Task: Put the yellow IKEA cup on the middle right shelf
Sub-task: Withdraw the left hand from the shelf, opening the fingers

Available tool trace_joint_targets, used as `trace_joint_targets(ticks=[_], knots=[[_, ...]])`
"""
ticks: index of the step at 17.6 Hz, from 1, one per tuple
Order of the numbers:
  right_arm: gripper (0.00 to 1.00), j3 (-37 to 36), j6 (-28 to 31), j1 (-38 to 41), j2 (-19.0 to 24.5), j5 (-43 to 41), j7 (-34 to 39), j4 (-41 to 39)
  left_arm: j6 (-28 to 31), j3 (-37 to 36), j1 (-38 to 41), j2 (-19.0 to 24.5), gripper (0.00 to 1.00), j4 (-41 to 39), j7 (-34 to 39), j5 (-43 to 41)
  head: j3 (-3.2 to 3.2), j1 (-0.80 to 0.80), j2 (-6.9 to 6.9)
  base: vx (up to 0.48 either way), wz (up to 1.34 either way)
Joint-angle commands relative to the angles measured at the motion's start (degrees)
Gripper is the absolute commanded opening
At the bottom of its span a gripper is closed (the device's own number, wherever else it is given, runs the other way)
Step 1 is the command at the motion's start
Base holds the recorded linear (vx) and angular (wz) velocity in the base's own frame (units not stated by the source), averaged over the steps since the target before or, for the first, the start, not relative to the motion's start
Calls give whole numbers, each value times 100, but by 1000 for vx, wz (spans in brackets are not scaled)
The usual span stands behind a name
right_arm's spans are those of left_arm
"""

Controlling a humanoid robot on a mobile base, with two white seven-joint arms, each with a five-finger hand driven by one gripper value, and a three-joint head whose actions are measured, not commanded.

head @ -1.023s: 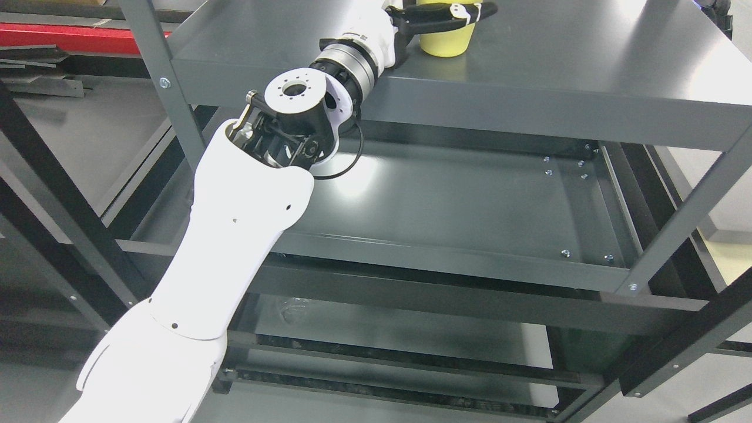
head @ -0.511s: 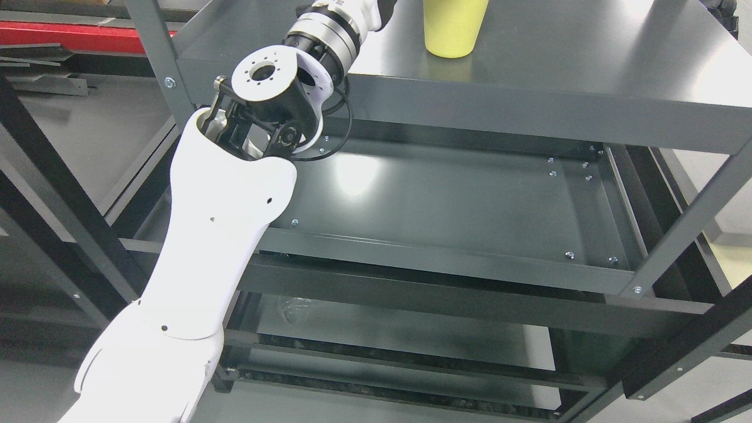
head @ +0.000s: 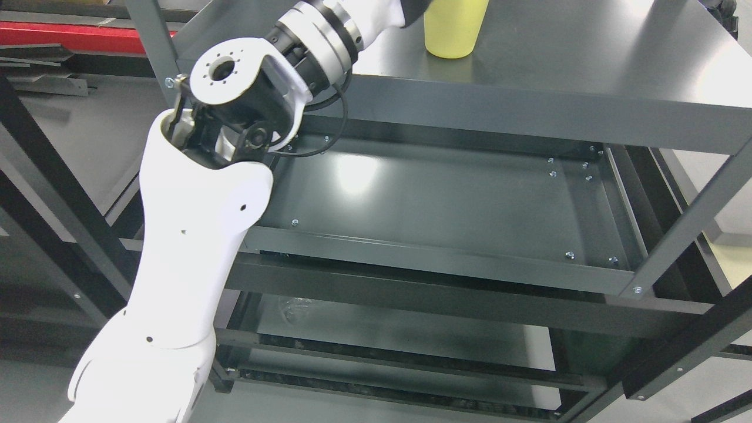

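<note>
Left arm [head: 194,235]: a white-shelled limb that rises from the lower left corner, bends at a black-and-silver wrist joint, and reaches up and rightward over the front lip of the middle shelf.
Robot hand: cut off by the top edge of the view; only a dark sliver shows just left of the cup, so I cannot tell whether its fingers are apart, together or clamped on anything.
Yellow IKEA cup [head: 453,29]: upright on the middle shelf, near the upper edge of the frame and right beside where the wrist leaves view; its rim is out of frame. Whether the base rests fully on the metal or is just lifted is hard to say; a faint yellow reflection lies beneath it.
How it should handle: it looks like a smooth, tapered plastic tumbler, probably light, stiff and not fragile. The glossy, narrowing wall may slip downward through a loose hold, and too hard a squeeze could flex it.
Where to hold: around the upper wall, where it is widest, fingers wrapping the side and keeping it upright.
Middle shelf [head: 576,76]: dark grey sheet metal with glare at the right.
Lower shelf [head: 446,205]: the tray directly below, bare metal; the target is the shelf above it, where the cup already stands.
Right arm: not visible.
</note>
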Motion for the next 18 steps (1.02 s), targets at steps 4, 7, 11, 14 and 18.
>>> trace_joint_targets(ticks=[4, 7, 11, 14, 18], knots=[[99, 97, -6, 80, -100, -141, -4, 0, 18, 377, 626, 902, 98, -735, -2978, 51, 0, 0, 0, 0, 0], [99, 97, -6, 80, -100, -141, -4, 0, 26, 79, 1083, 1176, 98, -735, -3693, 139, 0, 0, 0, 0, 0], [99, 97, -6, 80, -100, -141, -4, 0, 0, -710, 1821, 1132, 98, -727, -3721, 183, 0, 0, 0, 0, 0], [99, 97, -6, 80, -100, -141, -4, 0, -53, -1327, 2620, 1071, 99, -709, -3660, 131, 0, 0, 0, 0, 0], [99, 97, -6, 80, -100, -141, -4, 0, -1234, -979, 3702, 63, 99, 289, -3047, -1121, 0, 0, 0, 0, 0]])
